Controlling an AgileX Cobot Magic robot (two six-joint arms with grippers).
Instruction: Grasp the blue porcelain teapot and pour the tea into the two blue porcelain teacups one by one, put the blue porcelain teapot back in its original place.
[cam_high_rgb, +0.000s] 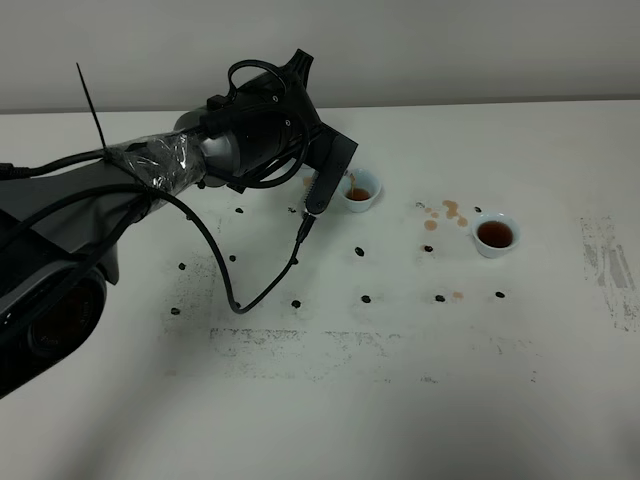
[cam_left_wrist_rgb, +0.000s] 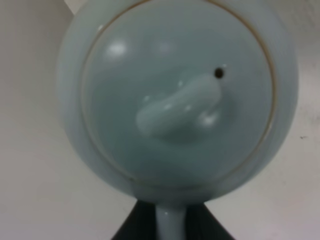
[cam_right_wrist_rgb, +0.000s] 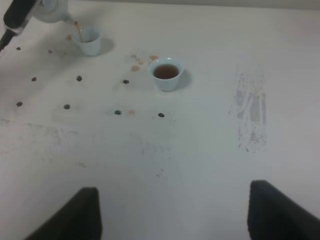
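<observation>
The blue porcelain teapot (cam_left_wrist_rgb: 177, 95) fills the left wrist view, seen lid-on, with my left gripper (cam_left_wrist_rgb: 170, 225) shut on its loop handle. In the high view the left gripper (cam_high_rgb: 330, 175) hangs tilted over the left teacup (cam_high_rgb: 360, 190) and hides the pot. In the right wrist view the teapot (cam_right_wrist_rgb: 50, 10) sends a thin brown stream into that teacup (cam_right_wrist_rgb: 89, 40). The right teacup (cam_high_rgb: 495, 234) (cam_right_wrist_rgb: 166, 73) stands apart, full of tea. My right gripper (cam_right_wrist_rgb: 173, 189) is open over bare table, far from both cups.
Brown tea drops (cam_high_rgb: 445, 210) lie between the two cups. Small dark dots (cam_high_rgb: 366, 298) mark the white table (cam_high_rgb: 400, 400). A black cable (cam_high_rgb: 255, 290) hangs in a loop from the left arm to the left gripper. Grey scuffs (cam_high_rgb: 610, 265) sit at the right.
</observation>
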